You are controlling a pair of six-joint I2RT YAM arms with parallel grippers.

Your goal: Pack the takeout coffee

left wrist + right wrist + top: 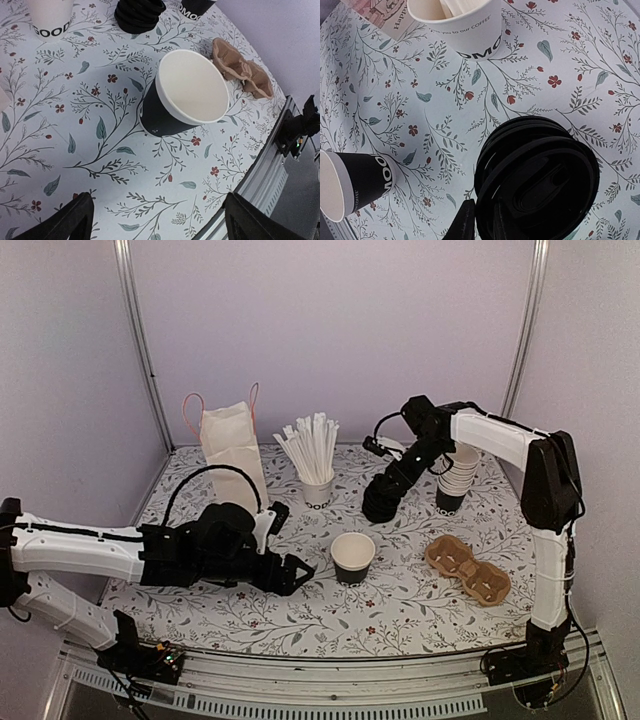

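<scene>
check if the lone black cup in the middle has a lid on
Off. The cup stands upright, its white inside showing; the stack of black lids sits apart from it.

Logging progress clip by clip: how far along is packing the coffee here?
Done: one cup stands alone mid-table, no lid on it. In hand: the right pincer sits at the stack of lids, grip unclear; the left pincer is open, facing the cup. Left: lid onto the cup, then the cup into the cardboard carrier, which holds nothing, or the paper bag.
</scene>
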